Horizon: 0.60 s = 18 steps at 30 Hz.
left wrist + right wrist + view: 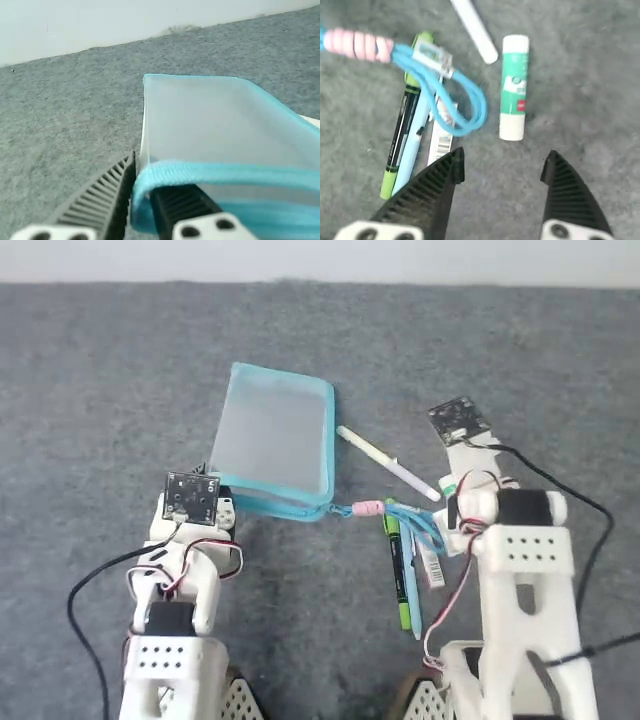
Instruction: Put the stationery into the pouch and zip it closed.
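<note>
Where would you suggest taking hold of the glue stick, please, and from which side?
Grip the glue stick across its middle, coming from straight above and closing on its two long sides. It lies flat on the table with free space on either side, apart from the white pen and blue cord. The open right gripper looks suited.

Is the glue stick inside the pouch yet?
Out. The glue stick lies flat on the table beside the pens; the pouch sits apart.
</note>
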Each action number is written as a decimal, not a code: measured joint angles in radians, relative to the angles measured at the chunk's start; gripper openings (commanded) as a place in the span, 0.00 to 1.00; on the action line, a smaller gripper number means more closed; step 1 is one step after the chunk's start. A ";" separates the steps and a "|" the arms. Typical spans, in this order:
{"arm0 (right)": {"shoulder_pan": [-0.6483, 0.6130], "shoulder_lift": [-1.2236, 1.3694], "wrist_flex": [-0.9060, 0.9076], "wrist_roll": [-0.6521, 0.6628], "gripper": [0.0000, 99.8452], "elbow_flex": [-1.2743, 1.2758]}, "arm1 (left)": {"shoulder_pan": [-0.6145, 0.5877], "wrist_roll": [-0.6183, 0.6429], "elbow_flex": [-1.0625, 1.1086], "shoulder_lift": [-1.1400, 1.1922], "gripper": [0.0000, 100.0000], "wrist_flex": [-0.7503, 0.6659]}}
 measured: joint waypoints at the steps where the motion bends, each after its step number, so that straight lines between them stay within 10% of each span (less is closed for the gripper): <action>1: 0.005 0.021 0.002 0.000 0.23 0.000 | 0.000 0.000 0.000 0.000 0.01 0.000; 18: 0.081 0.651 -0.061 0.150 0.23 -0.267 | 0.000 0.000 0.000 0.000 0.01 0.000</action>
